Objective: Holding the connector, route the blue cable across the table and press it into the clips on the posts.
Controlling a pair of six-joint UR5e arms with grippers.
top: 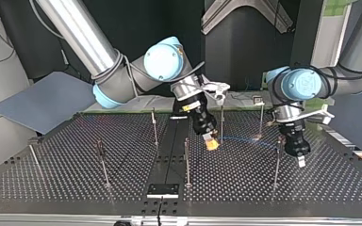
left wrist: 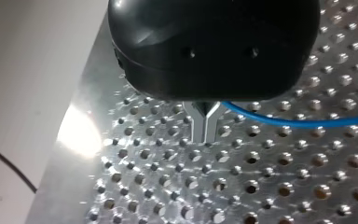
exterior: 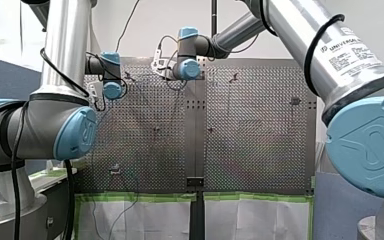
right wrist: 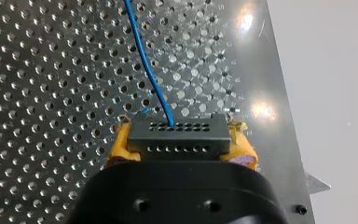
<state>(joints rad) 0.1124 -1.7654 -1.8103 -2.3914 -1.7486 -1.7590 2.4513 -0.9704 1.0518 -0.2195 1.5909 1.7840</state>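
Observation:
My right gripper (right wrist: 179, 140) has yellow pads and is shut on a black connector (right wrist: 179, 134) with rows of small holes. The blue cable (right wrist: 147, 65) leaves the connector and runs ahead over the perforated table. In the top view this gripper (top: 212, 143) hangs low near the table's middle, and the cable (top: 245, 140) stretches from it toward my left gripper (top: 300, 161) at the view's right. My left gripper's (left wrist: 204, 128) metal fingers are shut, with the blue cable (left wrist: 298, 122) coming out of the notch between them and passing off to one side.
Thin metal posts stand on the perforated table (top: 52, 179): one (top: 222, 123) just behind my right gripper, one (top: 186, 162) in front of it, one (top: 277, 162) beside my left gripper, others (top: 103, 165) at the view's left. A black plate (top: 162, 190) sits at the table's near edge.

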